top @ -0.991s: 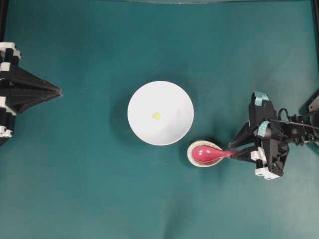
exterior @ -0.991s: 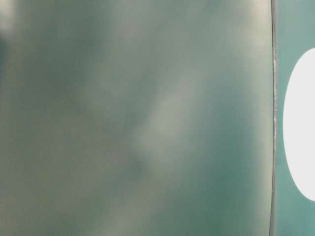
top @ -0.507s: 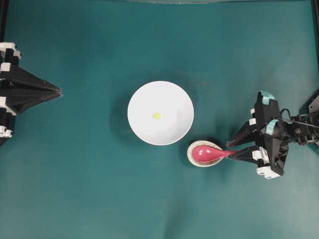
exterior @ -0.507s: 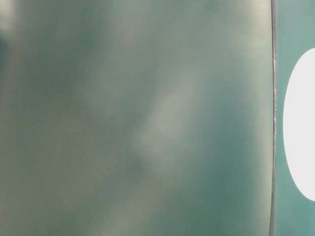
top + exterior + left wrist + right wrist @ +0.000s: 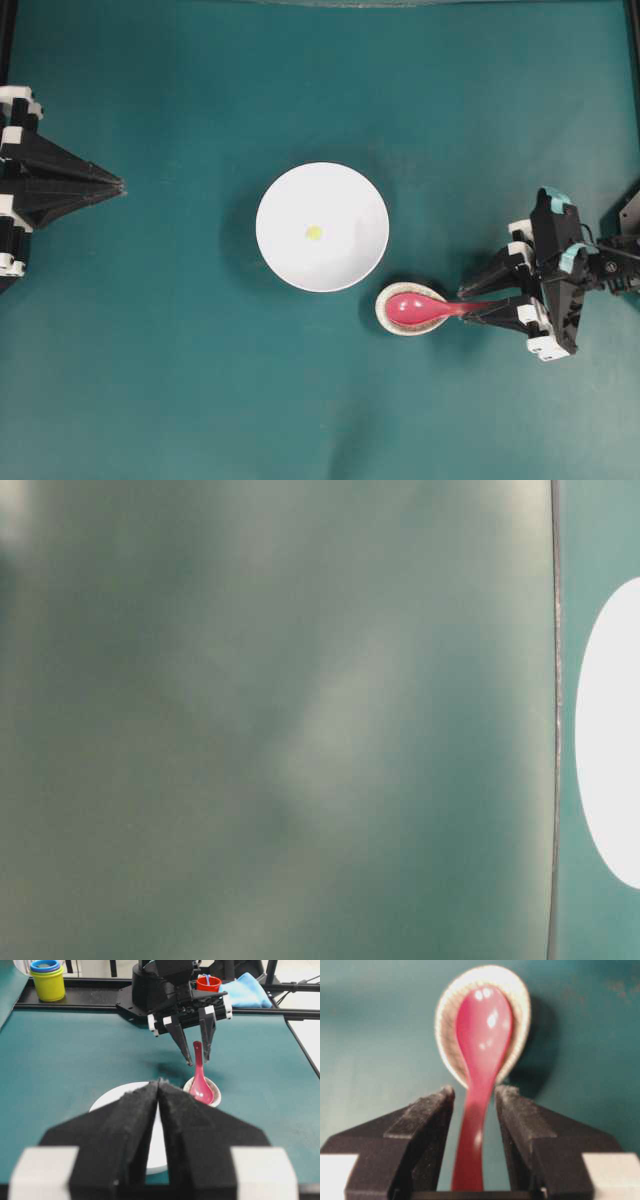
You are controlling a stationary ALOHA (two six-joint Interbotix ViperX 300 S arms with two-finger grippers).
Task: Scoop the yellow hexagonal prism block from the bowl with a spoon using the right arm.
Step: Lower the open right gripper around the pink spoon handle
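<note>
Straddling the spoon's handle, the right claw stands wide open, one finger on each side of the pink-red stem with a gap showing on both, so nothing is gripped yet. The spoon lies with its oval scoop cradled in a small speckled rest and its short handle pointing toward the right arm, raised off the green tabletop.

Glossy and hard, the spoon looks stiff, light and slippery; it would probably slide or pivot if pinched near its tip. A firm squeeze around mid-handle, where the fingers now sit, seems the best hold.

Just beyond the rest, up and to the left in the overhead view, sits the white bowl. The tiny yellow block lies near its centre, loose and likely to skitter.

Far left, the left claw is parked, fingers pressed together, holding nothing.
</note>
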